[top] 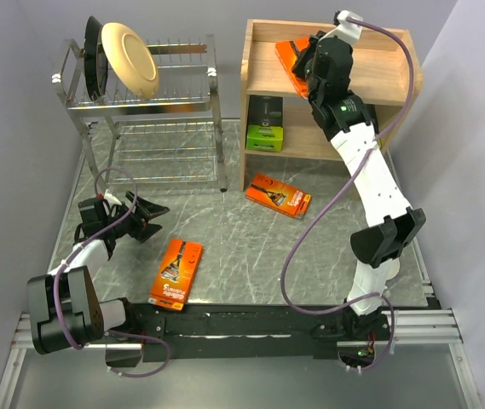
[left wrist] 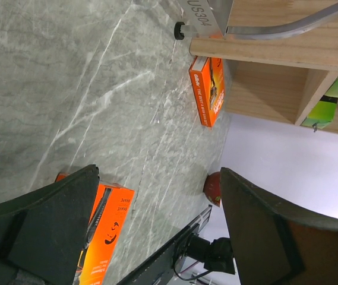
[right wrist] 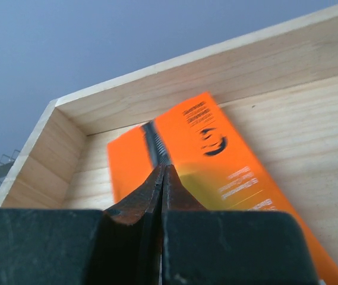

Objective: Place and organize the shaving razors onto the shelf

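Note:
The wooden shelf (top: 378,72) stands at the back right. One orange razor pack (top: 286,58) lies on its top tier, angled against the back rim. My right gripper (top: 304,68) is shut with nothing between its jaws, its tip (right wrist: 164,171) on or just above that orange pack (right wrist: 216,148). Black and lime-green packs (top: 264,124) sit in the lower tier, and two green ends (left wrist: 335,95) show there. A second orange pack (top: 278,195) lies on the table before the shelf (left wrist: 209,89). A third orange pack (top: 176,273) lies front left (left wrist: 106,228). My left gripper (top: 144,218) is open and empty (left wrist: 163,231).
A chrome wire dish rack (top: 153,128) stands at the back left with a beige plate (top: 129,56) and a dark plate (top: 94,55) in it. Grey walls close in on both sides. A small reddish-brown object (left wrist: 212,187) sits at the table's right side.

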`<action>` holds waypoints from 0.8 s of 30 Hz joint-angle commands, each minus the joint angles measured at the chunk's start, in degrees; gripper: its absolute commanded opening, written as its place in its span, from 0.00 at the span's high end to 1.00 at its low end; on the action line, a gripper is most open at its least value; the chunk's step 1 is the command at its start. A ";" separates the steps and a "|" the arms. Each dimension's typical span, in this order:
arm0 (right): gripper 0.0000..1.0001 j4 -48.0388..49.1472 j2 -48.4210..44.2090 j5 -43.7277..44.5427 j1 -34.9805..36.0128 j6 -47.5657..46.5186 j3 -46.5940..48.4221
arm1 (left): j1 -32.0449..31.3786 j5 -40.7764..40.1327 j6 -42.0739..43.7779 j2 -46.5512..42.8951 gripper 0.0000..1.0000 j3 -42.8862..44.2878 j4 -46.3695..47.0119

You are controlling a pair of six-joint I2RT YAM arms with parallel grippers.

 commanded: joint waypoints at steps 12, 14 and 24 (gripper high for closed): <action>0.81 2.56 -6.83 -14.60 -14.48 -7.92 -3.94 | 0.22 1.02 -1.21 -0.81 0.12 0.32 3.32; 0.82 2.20 -7.09 -16.34 -15.10 -8.71 -5.70 | 0.22 1.02 -1.38 -0.37 0.12 0.41 3.76; 0.80 0.00 -9.46 -31.11 -13.17 -7.31 -14.92 | 0.22 0.85 -1.03 0.34 0.12 0.85 4.11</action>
